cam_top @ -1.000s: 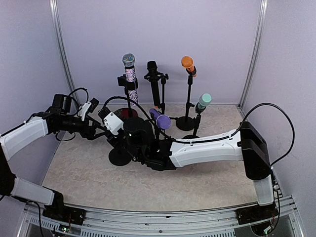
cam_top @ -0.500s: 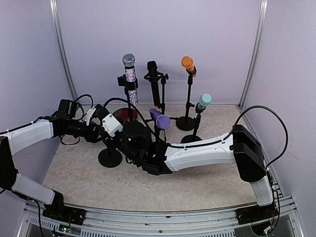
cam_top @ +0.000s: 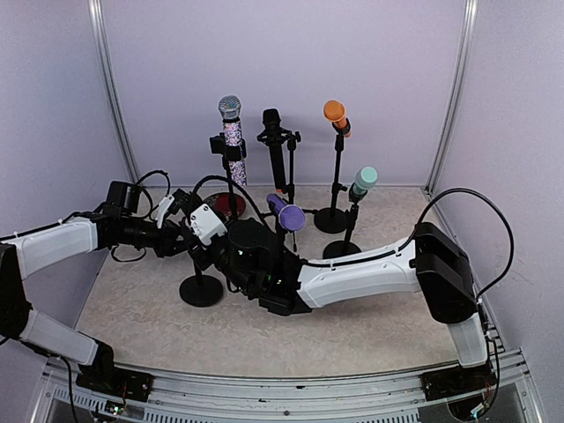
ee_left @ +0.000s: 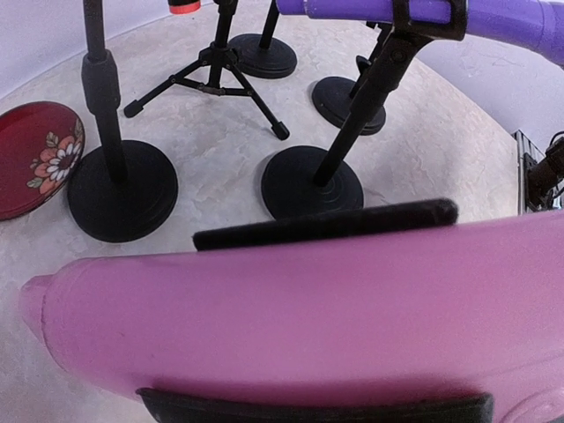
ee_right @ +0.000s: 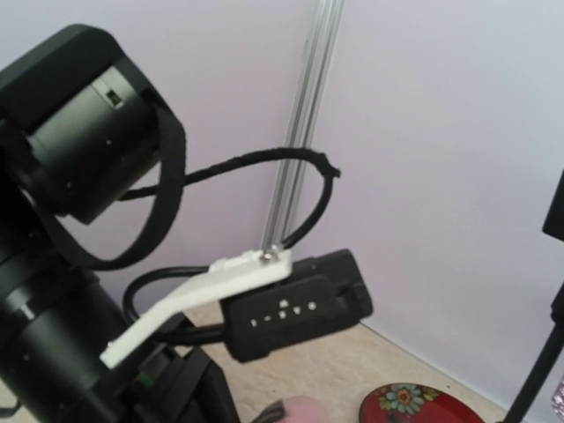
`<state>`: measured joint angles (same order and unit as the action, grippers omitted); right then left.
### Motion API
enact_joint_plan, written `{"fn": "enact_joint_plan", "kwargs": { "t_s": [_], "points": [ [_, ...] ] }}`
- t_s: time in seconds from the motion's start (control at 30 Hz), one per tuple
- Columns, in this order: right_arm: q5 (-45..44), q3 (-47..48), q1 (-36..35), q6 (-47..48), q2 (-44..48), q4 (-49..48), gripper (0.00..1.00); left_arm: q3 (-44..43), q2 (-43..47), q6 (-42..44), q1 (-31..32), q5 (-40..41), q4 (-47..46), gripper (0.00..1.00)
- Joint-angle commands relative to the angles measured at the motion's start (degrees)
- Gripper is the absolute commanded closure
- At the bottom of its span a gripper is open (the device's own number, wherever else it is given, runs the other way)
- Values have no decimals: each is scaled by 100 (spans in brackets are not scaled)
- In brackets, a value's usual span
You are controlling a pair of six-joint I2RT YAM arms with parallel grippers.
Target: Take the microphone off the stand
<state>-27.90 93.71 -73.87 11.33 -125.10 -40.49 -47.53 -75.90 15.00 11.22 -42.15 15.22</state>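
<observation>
A pink microphone [ee_left: 176,326] fills the left wrist view, lying crosswise between two black fingers [ee_left: 326,225]. My left gripper [ee_left: 317,317] is shut on it. From above, the left gripper [cam_top: 181,236] meets the right arm's wrist over a black stand with a round base [cam_top: 201,290]. The pink microphone's end [ee_right: 300,410] peeks in at the bottom of the right wrist view. My right gripper [cam_top: 216,251] sits high at that stand, hidden under its own wrist and camera mount, so its jaws do not show.
A purple microphone [cam_top: 286,213] on its stand is just right of the grippers. Behind stand glitter [cam_top: 232,132], black [cam_top: 274,141], orange [cam_top: 334,113] and teal [cam_top: 363,182] microphones. A red flowered plate [cam_top: 231,204] lies at the back. Walls close in on three sides.
My left arm reached right to the stand and its jaws closed on the pink microphone. The stand's base and the right arm shifted slightly left.
</observation>
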Motion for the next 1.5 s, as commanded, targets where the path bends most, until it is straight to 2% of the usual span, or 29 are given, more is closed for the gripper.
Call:
{"fn": "enact_joint_plan", "kwargs": {
  "t_s": [0.0,0.2,0.3,0.47,0.6,0.87,1.47],
  "points": [
    [157,-369,-254,174,697,-677,100,2,-4,-428,-85,235,-595,93],
    [34,-768,-353,519,1141,-724,100,162,32,-568,8,591,-1243,100],
    [-71,-982,-433,693,1412,-747,100,213,-37,-574,183,935,-1535,100],
    [-295,-1498,-609,966,1817,-1057,100,-64,-415,-553,607,1486,-1446,100],
    [-530,-1733,-735,1122,1999,-1072,100,-105,-591,-659,651,1589,-1470,100],
    [-736,-2111,-894,1179,2390,-1115,100,119,-574,-336,699,2110,-1593,100],
    [-1006,-2532,-1302,1313,3077,-832,100,146,-780,-175,745,2232,-1654,100]
  ]
}}
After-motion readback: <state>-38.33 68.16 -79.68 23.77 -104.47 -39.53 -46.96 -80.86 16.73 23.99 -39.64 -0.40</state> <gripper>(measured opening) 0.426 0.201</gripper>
